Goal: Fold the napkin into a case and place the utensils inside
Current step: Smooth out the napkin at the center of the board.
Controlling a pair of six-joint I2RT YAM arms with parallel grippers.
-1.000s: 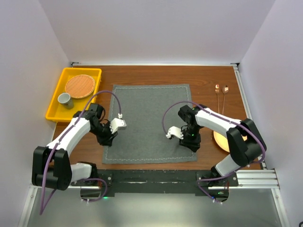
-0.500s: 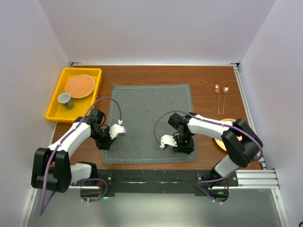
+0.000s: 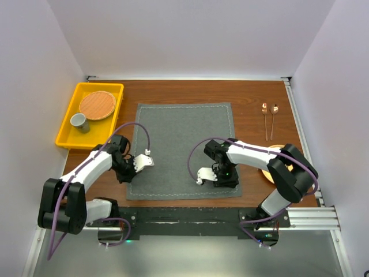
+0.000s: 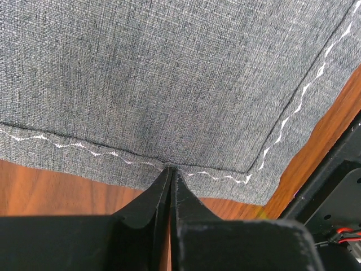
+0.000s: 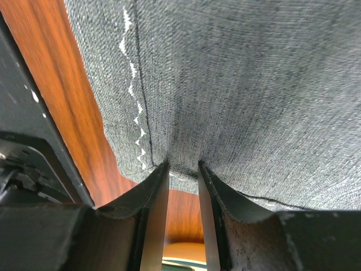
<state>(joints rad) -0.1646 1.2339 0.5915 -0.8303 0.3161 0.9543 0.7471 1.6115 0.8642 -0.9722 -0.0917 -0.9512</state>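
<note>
The napkin (image 3: 181, 138) lies flat on the table (image 3: 248, 92), with the utensils (image 3: 269, 111) at its 2 o'clock. The left gripper (image 4: 169, 168) pinches its 8 o'clock edge. The right gripper (image 5: 183, 166) straddles the 4 o'clock edge, jaws apart. Lifting now risks a lopsided fold, or the thin left pinch slipping.

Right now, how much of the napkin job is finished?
Nothing is finished yet: the napkin lies flat and unfolded. In hand: the left jaws are pinched shut on its left hem near the front corner, and the right jaws straddle its right hem, not closed. Left to do: fold it up and tuck the utensils, lying off to the right, inside.
</note>
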